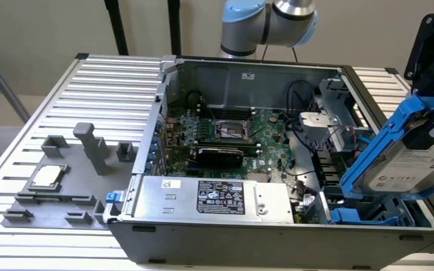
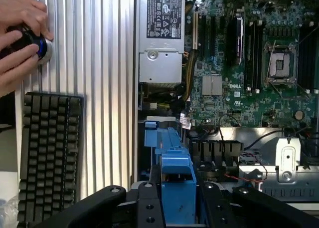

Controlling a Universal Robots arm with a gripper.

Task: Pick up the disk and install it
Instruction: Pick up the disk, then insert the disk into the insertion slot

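Disk in my gripper, poised over the open computer case.

My gripper (image 2: 178,208) is clamped on the disk (image 1: 409,161), 1 finger on each side of its blue carrier frame. The disk hangs tilted, label facing out, above the exterior view's right end of the computer case (image 1: 277,231), just over the blue drive bay (image 1: 364,214); whether it touches the bay I cannot tell. Beside the bay sits the silver power supply (image 1: 217,196), beyond it the green motherboard (image 1: 225,127). On the table (image 1: 104,84), a person's hand (image 2: 17,43) grips a round knob (image 2: 42,49) near a black keyboard (image 2: 50,153).
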